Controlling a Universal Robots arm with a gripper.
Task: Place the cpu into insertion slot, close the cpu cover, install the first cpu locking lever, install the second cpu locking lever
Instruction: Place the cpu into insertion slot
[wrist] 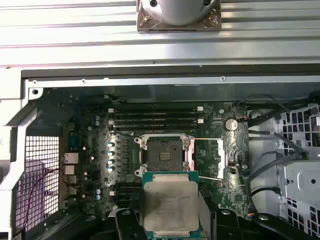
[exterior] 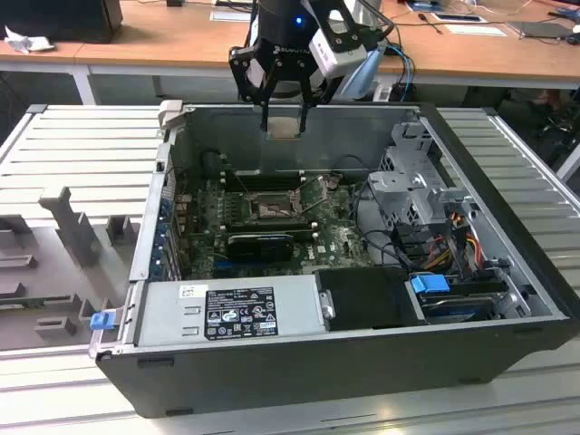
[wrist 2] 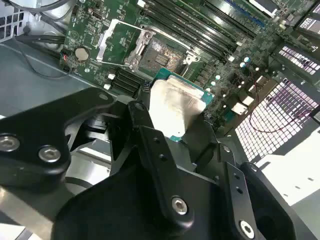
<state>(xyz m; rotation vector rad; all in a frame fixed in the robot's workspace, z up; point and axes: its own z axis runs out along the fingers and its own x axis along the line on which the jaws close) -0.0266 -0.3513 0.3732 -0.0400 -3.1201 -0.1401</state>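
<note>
**The gripper (exterior: pixel 285 113) pinches the cpu (exterior: pixel 285 127) over the open computer case (exterior: pixel 299 376); the socket is bare.**

In the exterior view, grey fixture blocks (exterior: pixel 68 227) lie on the slatted table (exterior: pixel 82 145) at 9 o'clock from the case. A labelled power supply (exterior: pixel 231 313) runs along the case's 6 to 7 o'clock edge. The gripper hangs at the case's 12 o'clock, above the far wall. Its black fingers (wrist: pixel 125 222) are clamped on opposite edges of the chip, and both wrist views show the chip's silver face. The insertion slot (wrist: pixel 164 152) sits mid-board, toward 6 o'clock from the gripper and well apart from the cpu, with its dark pin field uncovered. The cpu cover (wrist: pixel 220 159) stands swung open just beside the slot. A metal drive cage (exterior: pixel 412 195) fills the case's 3 o'clock side.
</note>
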